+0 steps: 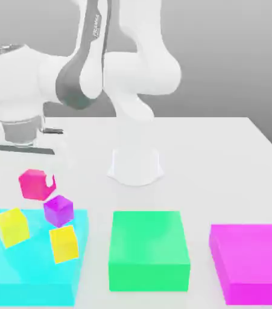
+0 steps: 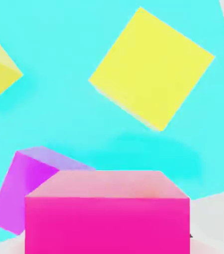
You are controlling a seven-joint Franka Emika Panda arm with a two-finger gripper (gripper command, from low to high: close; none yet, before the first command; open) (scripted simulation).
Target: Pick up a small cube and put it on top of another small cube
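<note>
The gripper (image 1: 38,181) is closed on the small hot-pink cube (image 1: 34,184), holding it clear of the white tabletop (image 1: 222,157), tilted, no side longer than another, above the small purple cube (image 1: 58,210) at the flat cyan block's (image 1: 29,277) edge, beside two yellow cubes (image 1: 64,243).

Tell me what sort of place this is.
Most likely a simulated tabletop test scene, not a real room: a plain white table against blank grey, flat-coloured blocks like the green block, and a white robot arm holding the small hot-pink cube.
</note>
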